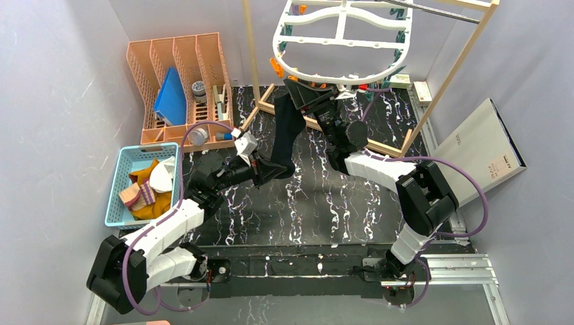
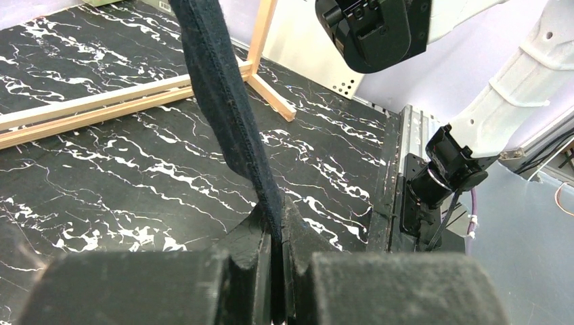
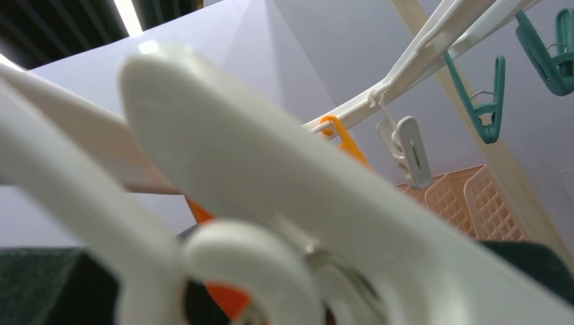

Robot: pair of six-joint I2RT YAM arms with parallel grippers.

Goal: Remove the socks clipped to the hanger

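Note:
A black sock (image 1: 284, 132) hangs from the near rim of the white oval hanger (image 1: 342, 40). My left gripper (image 1: 264, 164) is shut on the sock's lower end; in the left wrist view the sock (image 2: 223, 101) runs up from between the closed jaws (image 2: 277, 223). My right gripper (image 1: 302, 87) is raised to the hanger rim at the sock's top. In the right wrist view its fingers stand partly open (image 3: 284, 298) with a white clip (image 3: 271, 223) between them and an orange clip (image 3: 223, 291) behind. Other socks (image 1: 145, 189) lie in the blue basket.
The blue basket (image 1: 122, 203) sits at the left, a peach desk organiser (image 1: 179, 81) behind it. The wooden frame (image 1: 460, 68) with a metal rod (image 1: 433, 10) carries the hanger. A white flat box (image 1: 477, 149) lies at the right. Teal clips (image 3: 489, 101) dangle from the rim.

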